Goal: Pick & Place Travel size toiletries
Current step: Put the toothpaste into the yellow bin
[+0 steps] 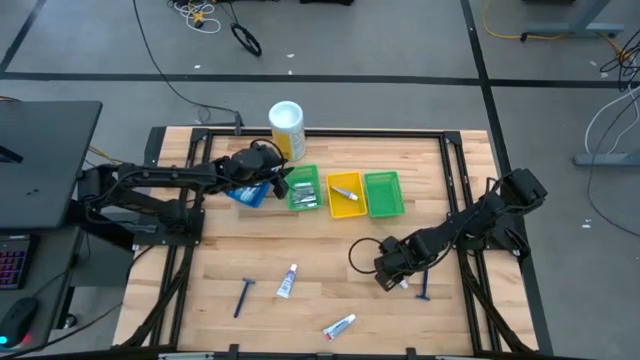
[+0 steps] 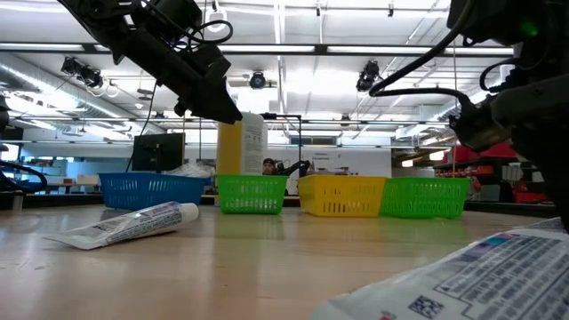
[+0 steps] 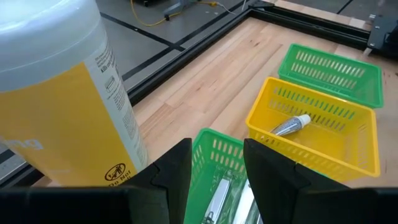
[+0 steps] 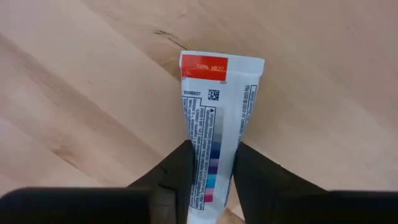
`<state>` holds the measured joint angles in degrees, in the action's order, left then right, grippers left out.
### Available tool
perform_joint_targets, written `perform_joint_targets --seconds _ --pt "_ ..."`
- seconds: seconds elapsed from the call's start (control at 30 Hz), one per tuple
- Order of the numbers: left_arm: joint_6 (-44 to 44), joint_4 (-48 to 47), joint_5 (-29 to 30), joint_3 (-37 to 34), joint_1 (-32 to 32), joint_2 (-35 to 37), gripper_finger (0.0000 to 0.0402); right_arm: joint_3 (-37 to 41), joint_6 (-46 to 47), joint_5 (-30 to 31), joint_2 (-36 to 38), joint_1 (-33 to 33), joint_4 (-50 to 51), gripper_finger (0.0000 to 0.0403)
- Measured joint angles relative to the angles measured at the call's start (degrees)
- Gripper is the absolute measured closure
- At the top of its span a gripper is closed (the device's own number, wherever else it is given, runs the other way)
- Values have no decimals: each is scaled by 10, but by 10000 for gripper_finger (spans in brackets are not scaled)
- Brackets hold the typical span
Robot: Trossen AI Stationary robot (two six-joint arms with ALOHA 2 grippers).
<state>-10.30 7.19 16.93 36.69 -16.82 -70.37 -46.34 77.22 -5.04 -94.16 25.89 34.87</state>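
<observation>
We read this as the grasp step: the right gripper (image 4: 211,171) is low on the bare wood at the table's right front, its two dark fingers (image 4: 177,171) pressed against the sides of a small white toothpaste tube with a red end band (image 4: 217,106) that lies flat on the boards, so pinching it but not yet lifted. A dark blue razor (image 1: 422,287) lies just beside that gripper. The left gripper (image 3: 217,168) hangs above the small green plastic basket holding silver tubes (image 1: 303,188), beside the tall white-and-yellow canister (image 1: 287,127); its fingers are spread with nothing between them. Next along sit a yellow mesh basket with one silver tube (image 1: 346,195) and another green basket (image 1: 384,193). Loose on the wood: another blue razor (image 1: 243,296) and two more white tubes (image 1: 288,281) (image 1: 340,325). Next move, we judge: firm up the pinch, raise straight up, carry to a basket.
</observation>
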Motion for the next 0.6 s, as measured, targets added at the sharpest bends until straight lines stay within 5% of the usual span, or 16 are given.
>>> perform_joint_targets --seconds 0.33,0.6 --pt "9 1 0 0 0 0 248 -11 -60 102 28 -19 -75 295" --pt "11 4 -1 0 0 0 248 -12 -343 199 33 -101 -270 294"
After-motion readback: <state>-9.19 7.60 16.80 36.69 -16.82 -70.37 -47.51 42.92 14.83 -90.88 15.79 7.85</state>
